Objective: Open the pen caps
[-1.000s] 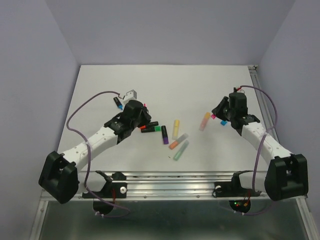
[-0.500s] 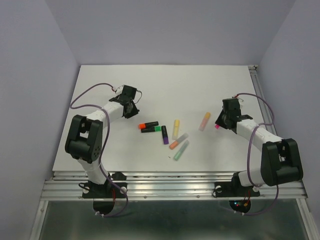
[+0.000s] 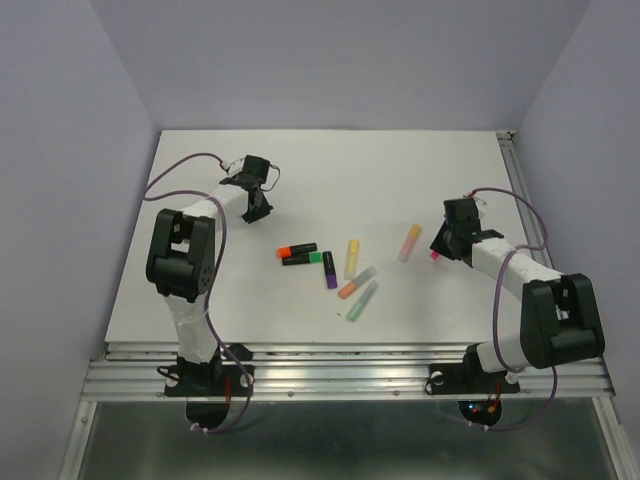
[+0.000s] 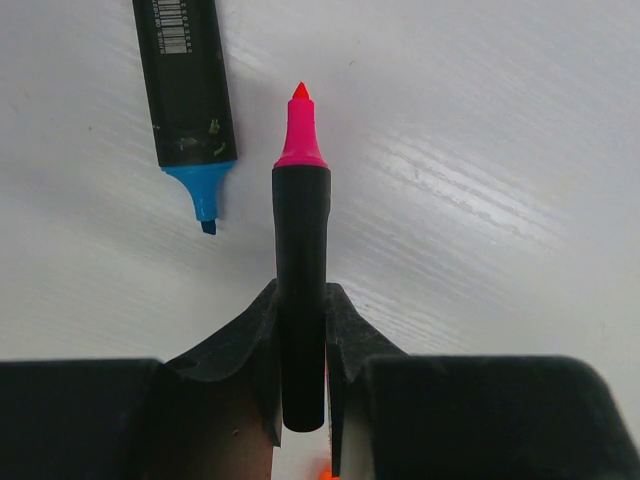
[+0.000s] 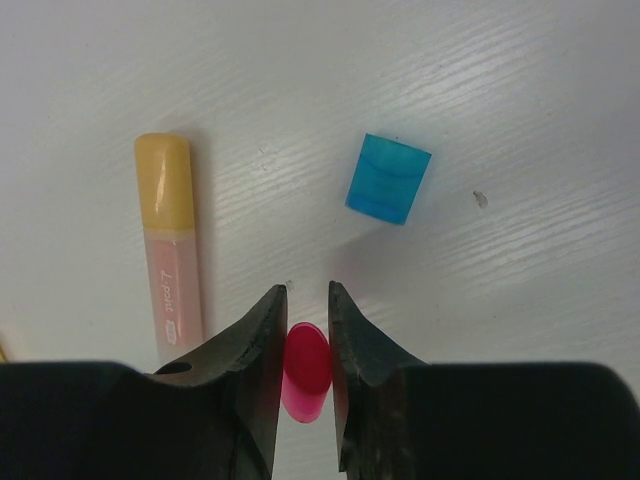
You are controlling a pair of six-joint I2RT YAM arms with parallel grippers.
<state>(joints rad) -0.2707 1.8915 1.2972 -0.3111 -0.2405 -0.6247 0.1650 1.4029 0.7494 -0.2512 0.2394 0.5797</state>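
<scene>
My left gripper point(image 4: 300, 300) is shut on a black pen body point(image 4: 301, 250) whose pink tip is bare and points away from it, just above the table. An uncapped black pen with a blue tip point(image 4: 186, 80) lies to its left. My right gripper point(image 5: 305, 300) is shut on a pink cap point(image 5: 307, 372), low over the table. A loose cyan cap point(image 5: 388, 178) lies just beyond it. In the top view the left gripper point(image 3: 257, 207) is at the back left and the right gripper point(image 3: 441, 246) is at the right.
A capped peach pen point(image 3: 410, 241) lies left of the right gripper; it also shows in the right wrist view point(image 5: 170, 250). Several capped pens lie mid-table: orange-capped point(image 3: 297, 248), green-capped point(image 3: 308, 258), purple point(image 3: 329, 270), yellow point(image 3: 352, 257), orange pastel point(image 3: 356, 283), green pastel point(image 3: 362, 299).
My left gripper has moved from beside the pen cluster to the back left with the pink-tipped pen. My right gripper has shifted slightly right and nearer with the pink cap.
</scene>
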